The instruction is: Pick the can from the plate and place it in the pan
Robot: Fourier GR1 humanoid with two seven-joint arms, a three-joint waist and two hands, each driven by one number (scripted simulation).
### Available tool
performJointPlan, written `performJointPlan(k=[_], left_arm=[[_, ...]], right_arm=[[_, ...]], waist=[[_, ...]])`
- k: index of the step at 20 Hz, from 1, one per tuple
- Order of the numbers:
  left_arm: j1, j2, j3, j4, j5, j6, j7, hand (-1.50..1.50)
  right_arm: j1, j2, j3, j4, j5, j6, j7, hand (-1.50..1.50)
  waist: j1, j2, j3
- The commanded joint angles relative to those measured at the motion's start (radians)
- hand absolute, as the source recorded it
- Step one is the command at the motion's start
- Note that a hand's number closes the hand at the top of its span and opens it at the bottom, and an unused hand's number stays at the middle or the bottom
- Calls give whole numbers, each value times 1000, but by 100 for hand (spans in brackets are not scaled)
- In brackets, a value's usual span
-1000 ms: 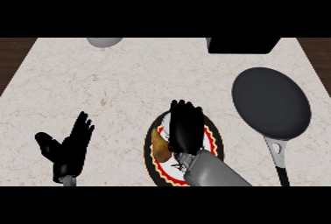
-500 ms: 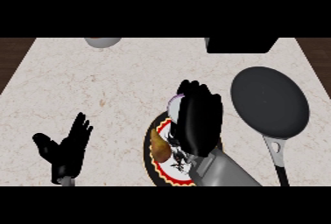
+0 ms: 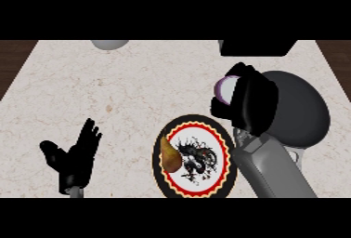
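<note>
Right, your right hand [image 3: 250, 100] is curled round the can [image 3: 224, 88], which pokes out at its left, off the plate [image 3: 226, 160]. The pan [image 3: 302, 111] lies just right, partly under the hand. The left hand [image 3: 72, 158] rests open, far off.

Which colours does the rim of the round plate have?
The round patterned plate has a black rim with a red and yellow zigzag ring inside, seen in the head view.
</note>
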Motion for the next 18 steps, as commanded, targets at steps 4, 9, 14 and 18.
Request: performJointPlan(k=[4, 9, 14, 18], left_arm=[[14, 13, 6, -10, 17, -39, -2, 0], [-16, 3, 0, 31, -6, -24, -20, 0], [27, 9, -9, -36, 5, -38, -4, 0], [-62, -2, -5, 45, -7, -27, -3, 0]], right_arm=[[-24, -79, -169, 234, -12, -178, -143, 150], [-57, -224, -337, 447, -168, -298, -361, 150], [-105, -280, -466, 716, -340, -444, -612, 150], [-217, -303, -539, 962, -385, -527, -752, 150]], waist=[[7, 1, 0], [11, 6, 1], [31, 10, 3], [44, 20, 3]])
